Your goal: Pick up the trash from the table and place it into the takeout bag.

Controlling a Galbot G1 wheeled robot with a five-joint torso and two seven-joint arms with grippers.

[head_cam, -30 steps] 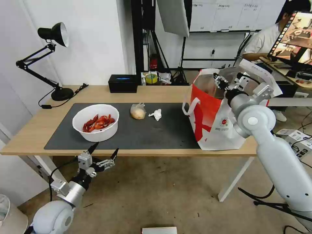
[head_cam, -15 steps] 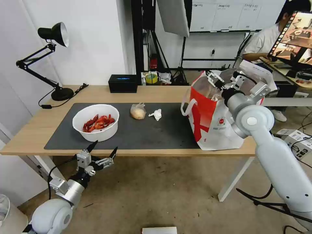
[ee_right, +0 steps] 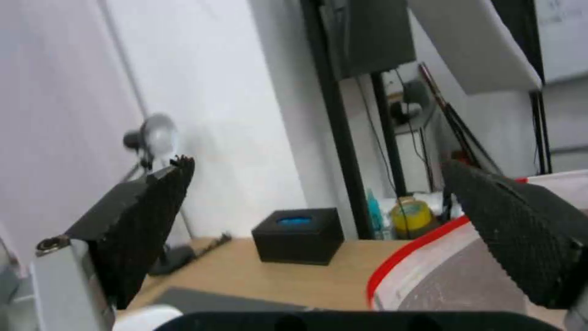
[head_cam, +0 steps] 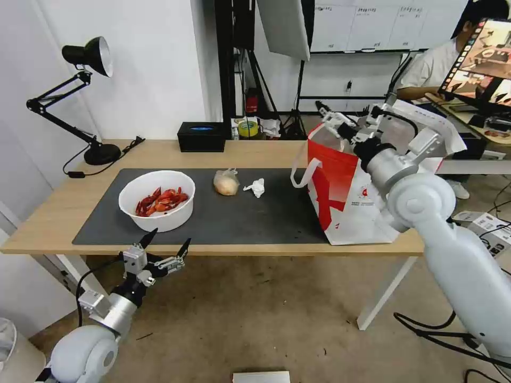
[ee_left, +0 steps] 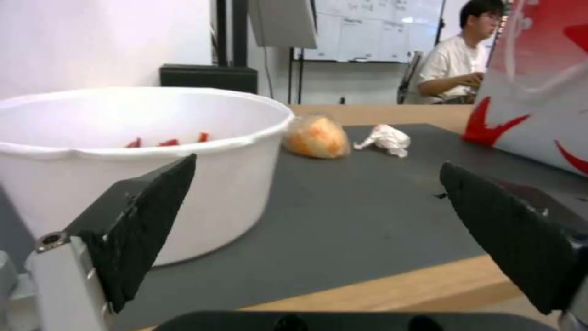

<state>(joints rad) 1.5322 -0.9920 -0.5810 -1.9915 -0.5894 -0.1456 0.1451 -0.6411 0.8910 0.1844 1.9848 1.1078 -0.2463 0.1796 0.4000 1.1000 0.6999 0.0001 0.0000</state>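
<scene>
Right claw (head_cam: 340, 118) above the near rim of the takeout bag (head_cam: 346, 197), fingers spread wide and holding nothing, pointing toward the worktop's left end. Bag upright at the right end of the worktop (head_cam: 255, 151), mouth up and held open by its stiff walls, probably so trash can drop straight in; one white strap handle hanging over its left side.

Left claw (head_cam: 159, 250) just off the front edge, below the bowl (head_cam: 157, 199), also spread wide and empty, fingers aimed up and inward at the bowl's wall, seemingly lined up for a side approach.

Bowl upright on the mat (head_cam: 266, 218) near its front-left corner, round, so no long axis; crayfish shells heaped toward its right. Small clear bag (head_cam: 226, 183) and crumpled tissue (head_cam: 256, 186) just beside each other mid-mat toward the back edge; the tissue's length roughly parallel to that edge.
</scene>
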